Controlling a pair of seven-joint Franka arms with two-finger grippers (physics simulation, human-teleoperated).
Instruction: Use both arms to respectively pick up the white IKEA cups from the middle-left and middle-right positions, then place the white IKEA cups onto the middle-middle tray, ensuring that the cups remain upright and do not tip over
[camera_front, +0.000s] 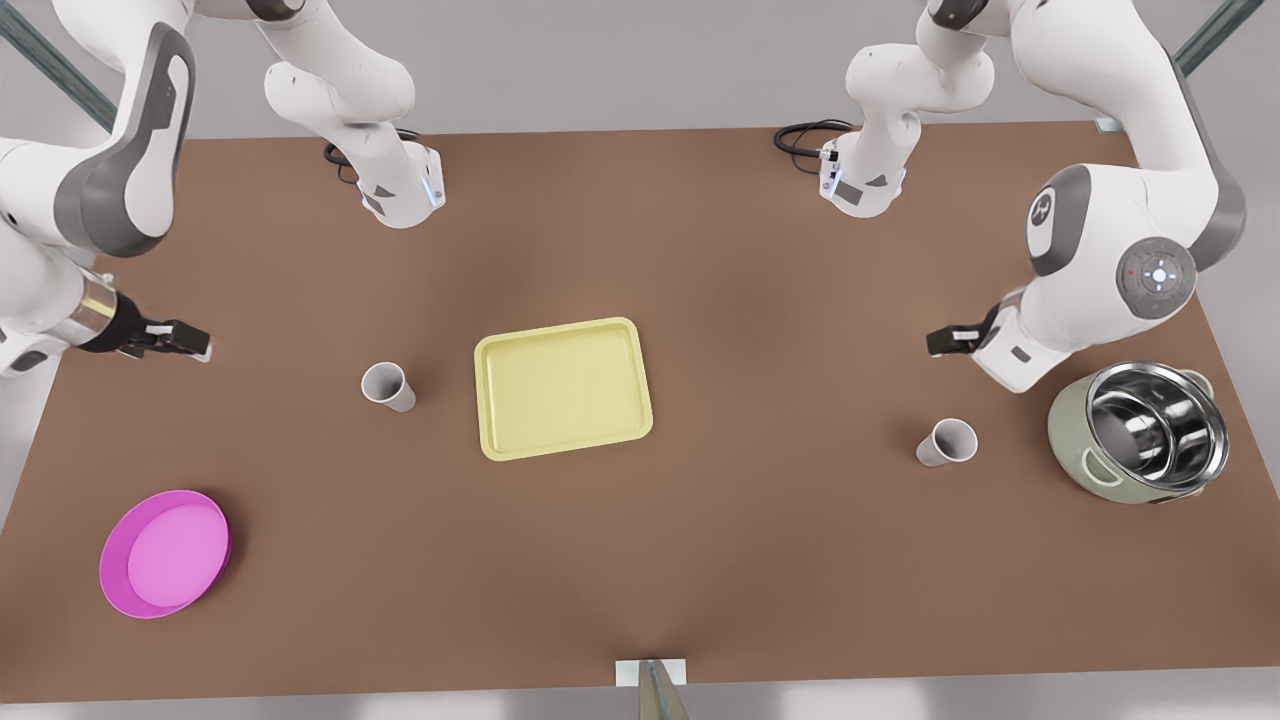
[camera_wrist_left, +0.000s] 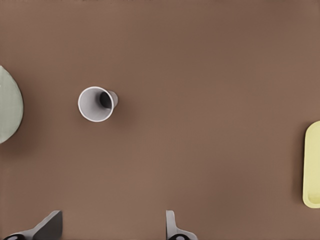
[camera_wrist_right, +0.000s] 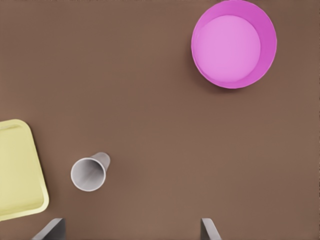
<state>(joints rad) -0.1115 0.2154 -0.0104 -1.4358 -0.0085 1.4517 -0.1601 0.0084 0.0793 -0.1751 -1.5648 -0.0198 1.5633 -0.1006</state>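
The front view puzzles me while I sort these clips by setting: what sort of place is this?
Likely a simulated tabletop test bench: a plain brown table, two white arms, scattered kitchenware like a tray and pot.

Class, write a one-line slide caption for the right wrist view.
Right gripper open above a white cup between yellow tray and pink dish.

Standing upright on the brown tabletop: two small plain white tapered cups, handleless, greyish inside, open ends up. Sitting at nine o'clock of the tray, near it: one cup (camera_front: 388, 386) (camera_wrist_right: 89, 173). Sitting at three o'clock, well apart from the tray: the other cup (camera_front: 946, 442) (camera_wrist_left: 97, 103). Lying flat at centre between them, holding nothing: the pale yellow rectangular tray (camera_front: 562, 387) (camera_wrist_left: 312, 172) (camera_wrist_right: 17, 172), round-cornered, low-rimmed.
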